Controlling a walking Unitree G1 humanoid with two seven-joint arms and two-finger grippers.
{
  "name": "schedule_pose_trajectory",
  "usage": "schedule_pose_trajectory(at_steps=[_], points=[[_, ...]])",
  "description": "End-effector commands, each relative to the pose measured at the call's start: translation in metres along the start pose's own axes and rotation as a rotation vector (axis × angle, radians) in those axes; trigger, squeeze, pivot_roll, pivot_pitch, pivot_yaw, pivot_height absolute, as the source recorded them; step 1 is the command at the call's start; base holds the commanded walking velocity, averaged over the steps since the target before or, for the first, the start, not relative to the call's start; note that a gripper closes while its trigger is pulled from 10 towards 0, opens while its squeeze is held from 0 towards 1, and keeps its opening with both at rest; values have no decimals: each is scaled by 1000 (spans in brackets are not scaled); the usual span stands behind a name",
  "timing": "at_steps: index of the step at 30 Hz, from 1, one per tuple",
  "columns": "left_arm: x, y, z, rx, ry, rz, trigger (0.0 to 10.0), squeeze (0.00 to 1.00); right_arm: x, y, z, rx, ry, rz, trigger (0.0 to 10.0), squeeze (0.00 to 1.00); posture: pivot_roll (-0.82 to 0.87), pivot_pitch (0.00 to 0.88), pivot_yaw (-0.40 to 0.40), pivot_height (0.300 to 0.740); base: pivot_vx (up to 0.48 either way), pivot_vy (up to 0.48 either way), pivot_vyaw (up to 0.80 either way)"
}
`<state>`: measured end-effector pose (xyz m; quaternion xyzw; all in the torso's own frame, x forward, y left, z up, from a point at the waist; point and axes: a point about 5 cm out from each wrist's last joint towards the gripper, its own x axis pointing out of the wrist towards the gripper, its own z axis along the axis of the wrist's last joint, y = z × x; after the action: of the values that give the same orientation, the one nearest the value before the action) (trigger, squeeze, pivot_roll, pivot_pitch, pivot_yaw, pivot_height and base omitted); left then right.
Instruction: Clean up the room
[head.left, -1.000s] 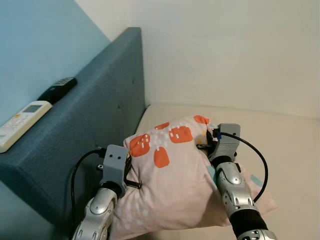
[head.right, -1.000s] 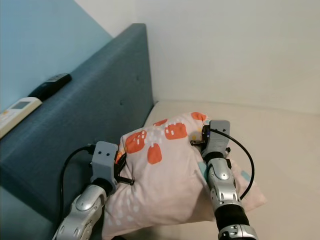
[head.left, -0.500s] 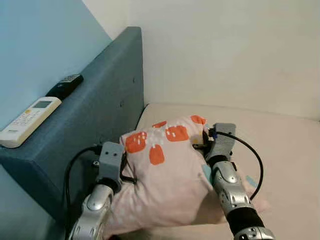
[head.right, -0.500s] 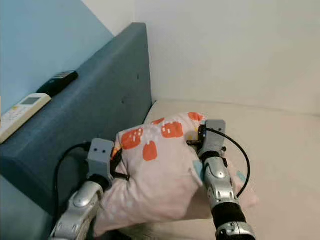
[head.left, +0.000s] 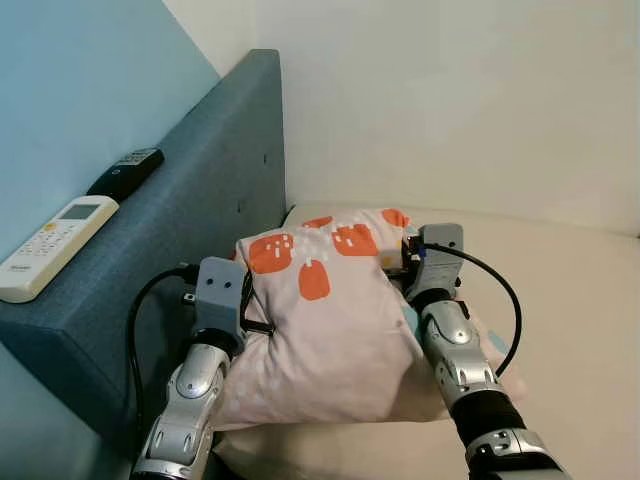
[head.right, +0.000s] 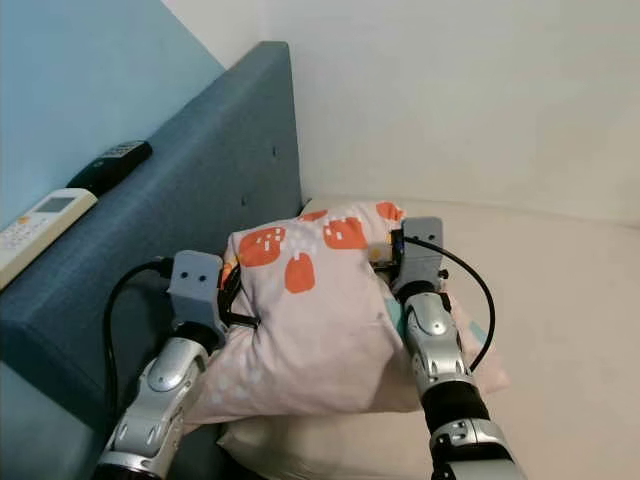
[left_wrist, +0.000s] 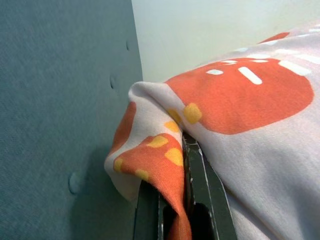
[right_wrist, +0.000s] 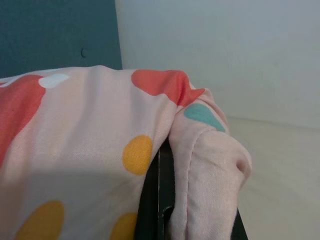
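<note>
You have the pink pillow (head.left: 330, 320) lifted between both arms, so the pick-up looks done and the placing is what remains; it hangs above the cream mattress (head.left: 570, 300), close beside the blue headboard (head.left: 215, 170). Your left gripper (head.left: 245, 322) is clamped on the pillow's left edge, fabric bunched over its fingers (left_wrist: 197, 175), and your right gripper (head.left: 405, 262) pinches the right corner seam. Two remotes, a white remote (head.left: 50, 248) and a black remote (head.left: 125, 172), sit untouched on the headboard's top.
</note>
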<state>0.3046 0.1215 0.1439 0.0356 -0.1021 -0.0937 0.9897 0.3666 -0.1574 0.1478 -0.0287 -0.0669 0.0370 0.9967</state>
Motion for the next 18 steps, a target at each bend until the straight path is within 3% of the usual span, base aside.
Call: schedule_pose_trajectory(at_steps=[1, 9, 18], points=[[2, -10, 8, 18, -58, -55, 10000, 0, 0, 11, 4, -21, -37, 51, 10000, 0, -53, 105, -8, 680, 0, 0, 0], [2, -10, 5, 28, -50, -70, 10000, 0, 0, 12, 1, -9, -34, 55, 10000, 0, -50, 104, -8, 645, 0, 0, 0], [2, -13, 3, 37, -40, -95, 10000, 0, -4, 11, -3, 1, -21, 47, 10000, 0, -49, 98, -5, 645, 0, 0, 0]])
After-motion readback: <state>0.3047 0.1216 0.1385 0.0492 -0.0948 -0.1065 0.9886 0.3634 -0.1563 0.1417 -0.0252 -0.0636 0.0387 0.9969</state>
